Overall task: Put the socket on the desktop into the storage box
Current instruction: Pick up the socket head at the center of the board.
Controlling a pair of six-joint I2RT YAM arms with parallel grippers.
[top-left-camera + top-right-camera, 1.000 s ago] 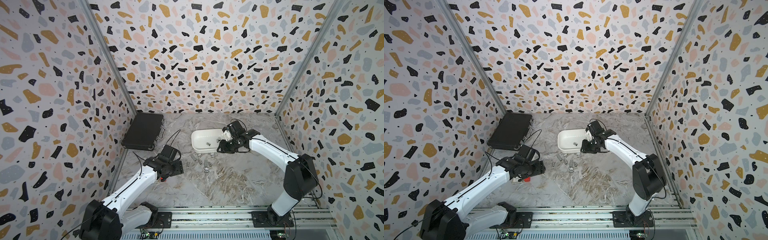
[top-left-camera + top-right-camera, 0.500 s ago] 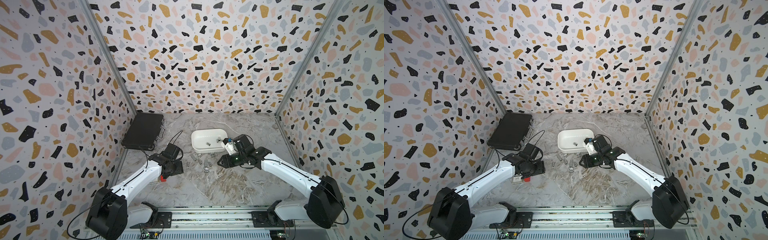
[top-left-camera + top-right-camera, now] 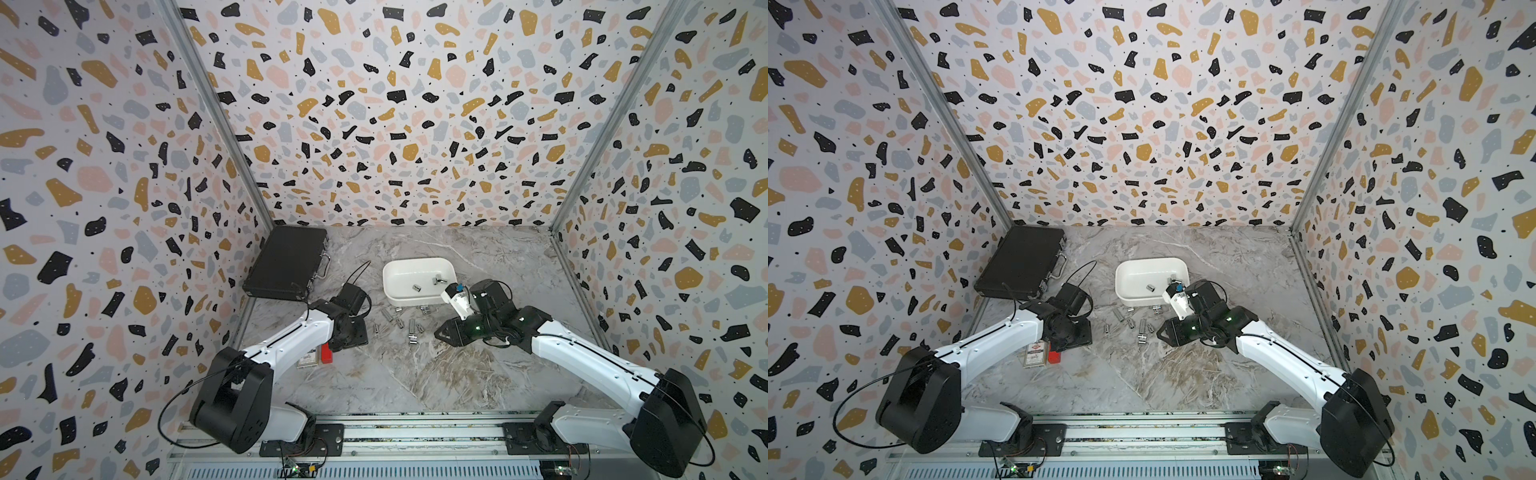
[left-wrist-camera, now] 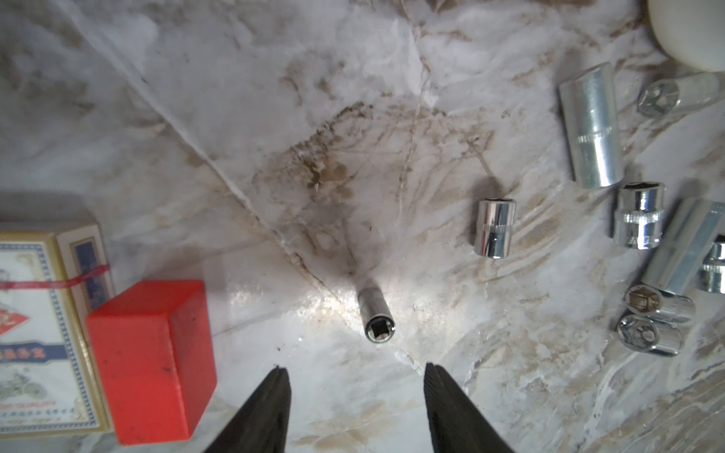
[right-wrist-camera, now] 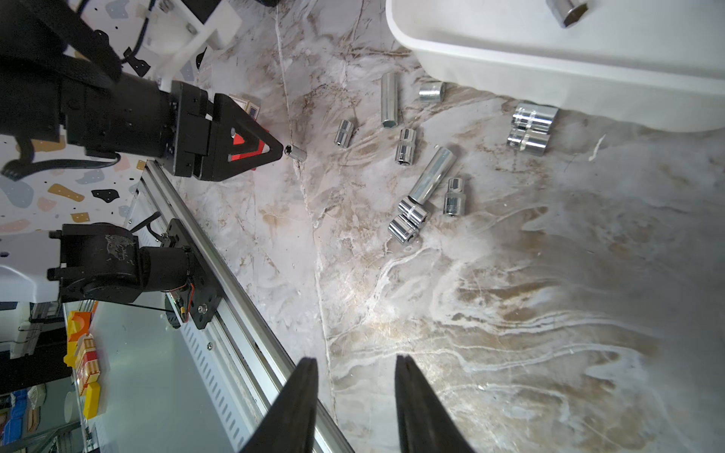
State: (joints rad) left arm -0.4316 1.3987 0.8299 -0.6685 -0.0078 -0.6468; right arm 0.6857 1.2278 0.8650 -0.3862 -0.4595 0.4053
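Left gripper: jaws half open, empty; socket seen lying on desktop just ahead. Right gripper: narrowly parted, empty. Risk: socket nudged, rolled away if jaws closed short.

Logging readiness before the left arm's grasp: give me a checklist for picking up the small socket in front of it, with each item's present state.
1. Jaws of the left gripper apart, nothing between them: ok.
2. The small socket lies on the desktop ahead of the gap, roughly centred: ok.
3. Socket already between the fingers: not ok, it lies beyond the tips.
4. The red block apart from the socket: ok, though close beside one finger.
5. Room in the storage box: ok, only about three sockets inside.
6. The right gripper open, empty, apart from the left: ok.
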